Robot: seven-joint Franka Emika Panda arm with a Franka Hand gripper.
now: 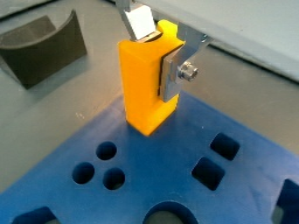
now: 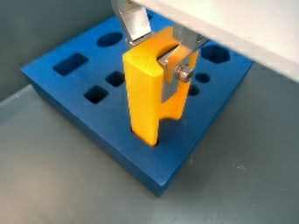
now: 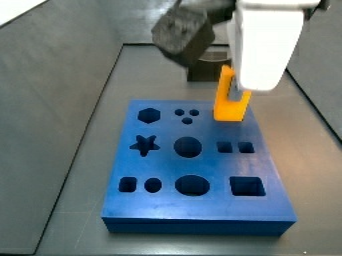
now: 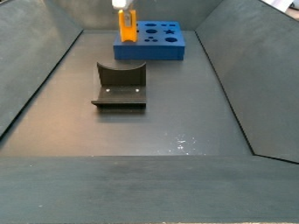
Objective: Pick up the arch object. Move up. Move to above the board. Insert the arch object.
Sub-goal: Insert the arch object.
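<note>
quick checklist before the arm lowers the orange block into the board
1. Grip: ok. The gripper is shut on the orange block, silver fingers clamping its upper part.
2. Block clear of the board: not ok. In both wrist views its lower end touches the blue board.
3. Block upright: ok in a side view.
4. Over the arch hole: ok. The block is at the board's corner edge, over a cut-out.
5. Block's rotation matching the hole: cannot tell.
6. Path clear: ok. The dark scooped block lies apart from the board.
</note>
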